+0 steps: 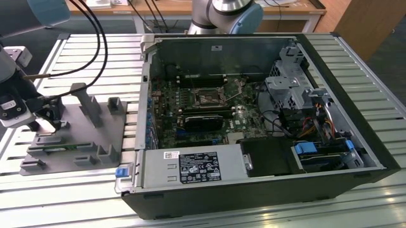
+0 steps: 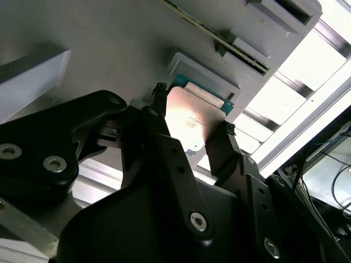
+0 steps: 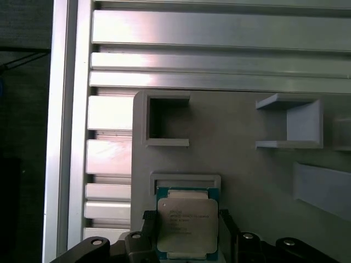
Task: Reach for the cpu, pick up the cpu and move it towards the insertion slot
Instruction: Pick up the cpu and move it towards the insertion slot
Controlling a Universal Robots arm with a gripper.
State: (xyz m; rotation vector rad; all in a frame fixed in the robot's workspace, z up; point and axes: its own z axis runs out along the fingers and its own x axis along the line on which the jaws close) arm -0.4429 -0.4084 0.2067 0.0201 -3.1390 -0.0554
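Observation:
The cpu (image 3: 186, 219) is a square chip with a shiny silver top and a green rim, lying in its grey nest on the fixture plate (image 3: 247, 164). In both wrist views my gripper (image 3: 185, 220) straddles it, with the black fingers (image 2: 156, 118) against two opposite edges of the cpu (image 2: 189, 123). In the exterior view my gripper (image 1: 51, 124) is low over the grey fixture plate (image 1: 95, 137) at the exterior view's left. The insertion slot (image 1: 208, 98), a metal-framed socket with a thin lever, sits on the motherboard inside the open computer case, near the exterior view's middle.
Upright grey blocks (image 1: 89, 107) stand on the fixture plate close to my gripper. The computer case (image 1: 317, 47) has tall black walls, a drive cage and cables at its right side. A long black card (image 1: 203, 122) lies just below the socket. The table is slatted aluminium.

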